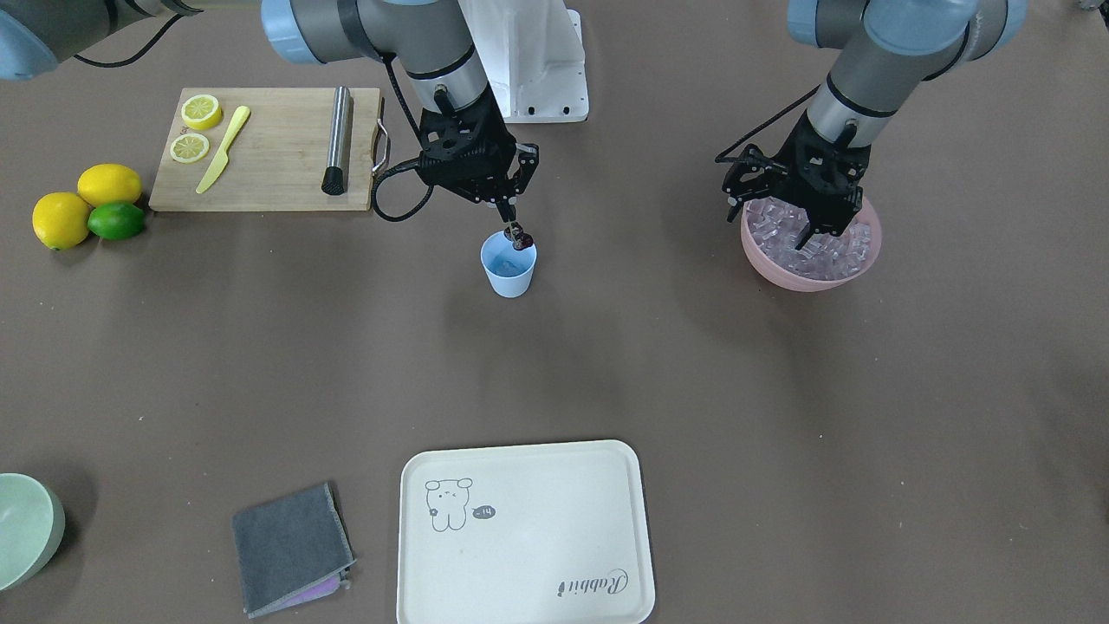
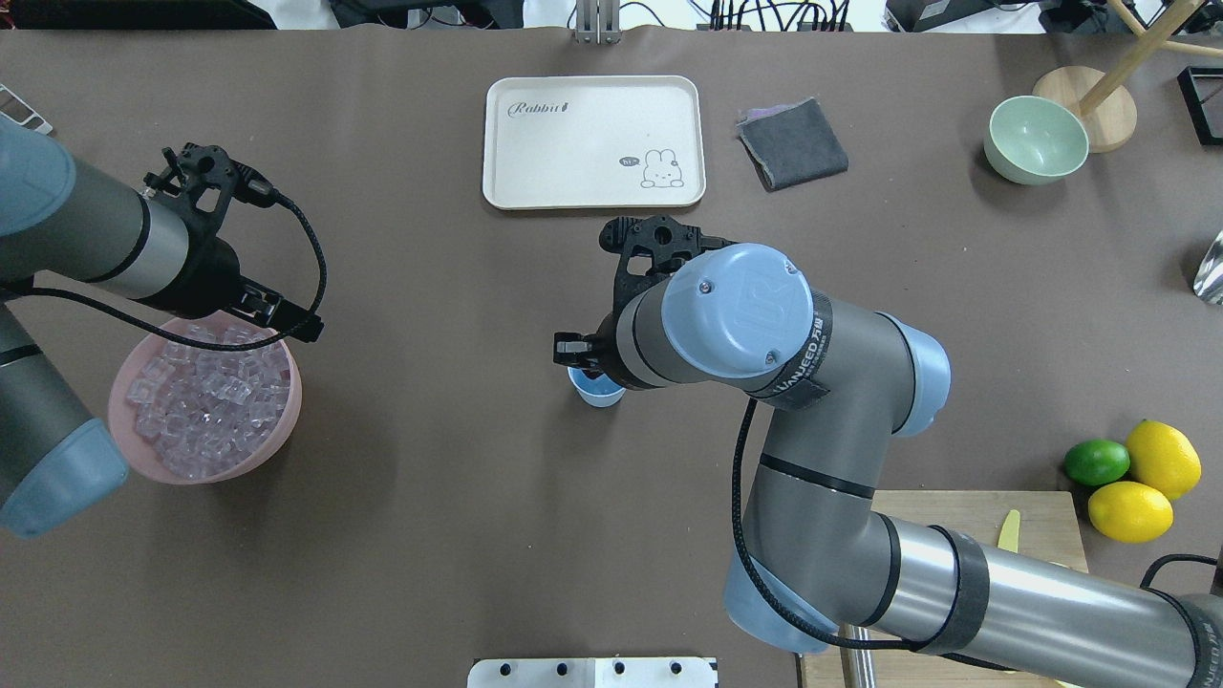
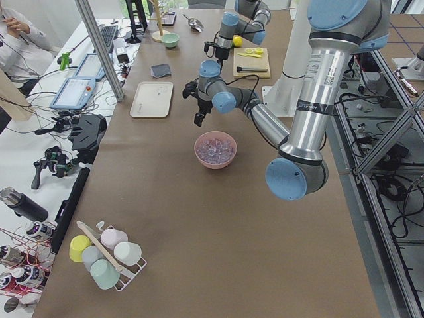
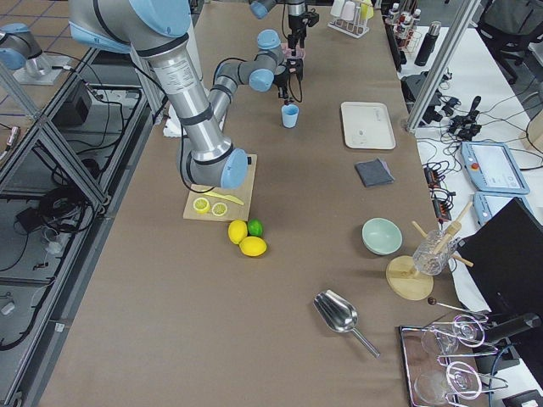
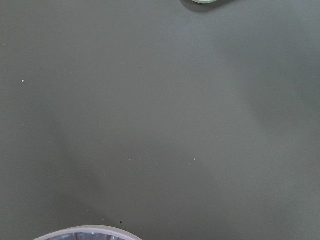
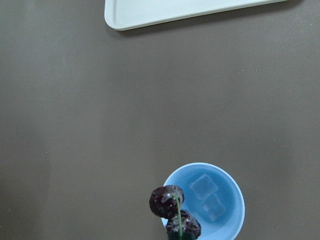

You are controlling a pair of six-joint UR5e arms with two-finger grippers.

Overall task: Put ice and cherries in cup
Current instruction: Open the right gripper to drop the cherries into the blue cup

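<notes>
The light blue cup [image 1: 509, 267] stands mid-table with two clear ice cubes [image 6: 204, 186] in it. My right gripper [image 1: 513, 227] is shut on the stems of the dark cherries [image 1: 520, 240], which hang just above the cup's rim [image 6: 172, 209]; my right arm hides most of the cup [image 2: 598, 392] in the overhead view. The pink bowl [image 1: 780, 269] is full of ice [image 1: 833, 256]. My left gripper [image 1: 819, 234] hovers over the bowl's edge [image 2: 287, 420] and looks open and empty. The left wrist view shows only the bowl rim [image 5: 85, 231] and bare table.
A cutting board [image 1: 277, 165] with lemon halves, a yellow knife and a metal muddler lies beside the right arm. Two lemons and a lime [image 1: 115, 221] lie past it. A white tray [image 1: 524, 533], a grey cloth [image 1: 290, 548] and a green bowl [image 1: 26, 527] sit along the far edge.
</notes>
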